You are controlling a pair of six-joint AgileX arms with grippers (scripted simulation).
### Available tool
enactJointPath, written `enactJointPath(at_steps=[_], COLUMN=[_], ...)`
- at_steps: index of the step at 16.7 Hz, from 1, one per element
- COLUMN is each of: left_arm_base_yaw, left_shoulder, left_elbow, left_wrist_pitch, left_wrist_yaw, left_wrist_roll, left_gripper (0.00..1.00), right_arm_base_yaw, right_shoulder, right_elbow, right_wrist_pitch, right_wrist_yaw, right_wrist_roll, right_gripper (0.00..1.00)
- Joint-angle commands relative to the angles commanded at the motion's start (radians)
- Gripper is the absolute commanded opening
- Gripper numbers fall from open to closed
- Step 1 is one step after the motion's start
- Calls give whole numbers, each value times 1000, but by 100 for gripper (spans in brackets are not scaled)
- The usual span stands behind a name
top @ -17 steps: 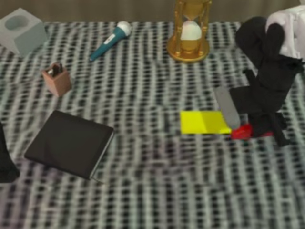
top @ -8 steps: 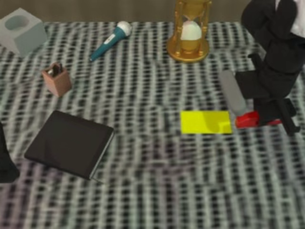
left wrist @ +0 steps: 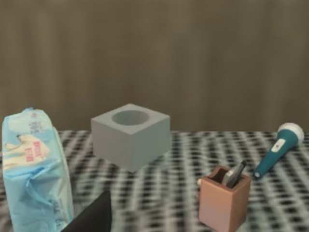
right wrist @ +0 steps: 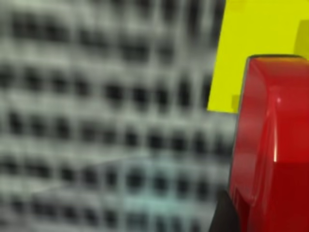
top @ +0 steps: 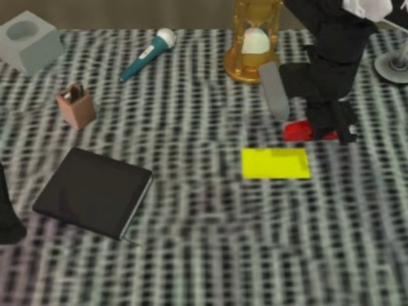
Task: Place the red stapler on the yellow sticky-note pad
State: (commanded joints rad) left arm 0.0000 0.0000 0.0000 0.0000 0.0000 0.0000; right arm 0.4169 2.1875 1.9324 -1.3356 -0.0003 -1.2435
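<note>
The red stapler [top: 299, 132] hangs in my right gripper [top: 326, 127], which is shut on it just beyond the far right corner of the yellow sticky-note pad [top: 275, 163]. In the top view the stapler does not overlap the pad. Up close in the right wrist view, the glossy red stapler [right wrist: 270, 145] fills one side, with the yellow pad [right wrist: 260, 43] on the checked cloth behind it. The pad lies flat with nothing on it. My left arm [top: 6, 217] stays parked at the table's left edge.
A black notebook [top: 92, 191] lies at the front left. Behind it are a brown pen holder [top: 75, 105], a teal microphone [top: 148, 54] and a grey cube [top: 30, 41]. A gold hourglass [top: 253, 41] stands close behind my right arm. A blue tissue pack [left wrist: 34, 169] shows in the left wrist view.
My right gripper has carried the stapler away from the pad's right side, toward the far edge and leftward, and now holds it beyond the pad's far right corner. The left arm has not moved.
</note>
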Motion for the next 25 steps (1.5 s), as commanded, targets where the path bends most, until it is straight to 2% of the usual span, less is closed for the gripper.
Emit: enactJointPath(at_steps=[5,9,16,25], left_arm_base_yaw=[0,0,0,0], left_shoulder=[0,0,0,0], left_elbow=[0,0,0,0], left_wrist_pitch=[0,0,0,0], left_wrist_yaw=[0,0,0,0], left_wrist_roll=[0,0,0,0], left_gripper=[100,100,100,100], right_arm_base_yaw=[44,59,55,59], right_shoulder=[184,246,238,245], right_elbow=[347,445,403,57], right_wrist_pitch=[-138,-185,-143,204], right_wrist_yaw=[2,3,2,3], right_wrist_roll=[111,156,156,157], right_gripper=[0,0,0,0])
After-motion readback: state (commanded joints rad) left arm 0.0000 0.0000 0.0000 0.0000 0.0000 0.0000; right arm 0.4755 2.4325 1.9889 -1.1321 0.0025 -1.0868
